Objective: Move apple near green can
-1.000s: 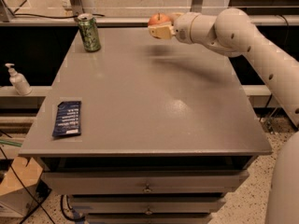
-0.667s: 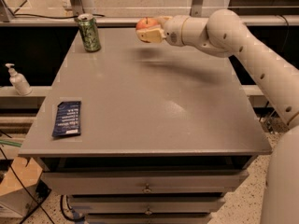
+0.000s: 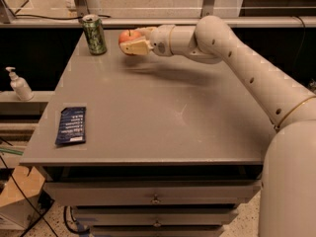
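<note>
The green can point(image 3: 94, 34) stands upright at the far left corner of the grey table point(image 3: 163, 117). My gripper point(image 3: 130, 41) is opening around the red-orange apple point(image 3: 128, 36) a little above the table, just to the right of the can. A small gap shows between the apple and the can. My white arm point(image 3: 232, 53) reaches in from the right across the back of the table.
A flat dark-blue packet point(image 3: 71, 125) lies near the table's front left edge. A white pump bottle point(image 3: 19, 84) stands on a shelf left of the table. Drawers sit under the tabletop. A railing runs behind the table.
My gripper has carried the apple leftward along the back of the table, from about the middle to close beside the green can.
</note>
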Controlling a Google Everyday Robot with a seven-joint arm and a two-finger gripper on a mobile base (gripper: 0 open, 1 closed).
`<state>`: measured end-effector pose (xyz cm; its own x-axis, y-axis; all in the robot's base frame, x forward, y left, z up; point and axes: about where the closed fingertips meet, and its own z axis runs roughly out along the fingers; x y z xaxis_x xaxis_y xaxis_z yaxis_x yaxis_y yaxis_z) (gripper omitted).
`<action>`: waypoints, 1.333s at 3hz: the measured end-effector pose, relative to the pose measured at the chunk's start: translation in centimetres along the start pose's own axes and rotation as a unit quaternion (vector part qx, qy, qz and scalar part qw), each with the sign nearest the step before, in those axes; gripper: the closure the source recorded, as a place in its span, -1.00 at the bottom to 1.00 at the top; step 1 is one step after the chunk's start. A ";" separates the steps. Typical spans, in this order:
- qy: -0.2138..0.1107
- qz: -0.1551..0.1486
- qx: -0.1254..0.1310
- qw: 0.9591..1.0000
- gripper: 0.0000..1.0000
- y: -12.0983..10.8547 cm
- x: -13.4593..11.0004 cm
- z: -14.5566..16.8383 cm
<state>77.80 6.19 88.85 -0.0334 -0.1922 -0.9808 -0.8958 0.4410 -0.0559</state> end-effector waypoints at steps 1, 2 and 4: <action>0.003 0.006 -0.022 1.000 -0.28 1.9 0.7 2.6; -0.004 0.012 -0.037 0.999 -0.76 3.1 0.9 4.9; -0.014 0.011 -0.046 0.999 -1.00 3.7 0.7 6.8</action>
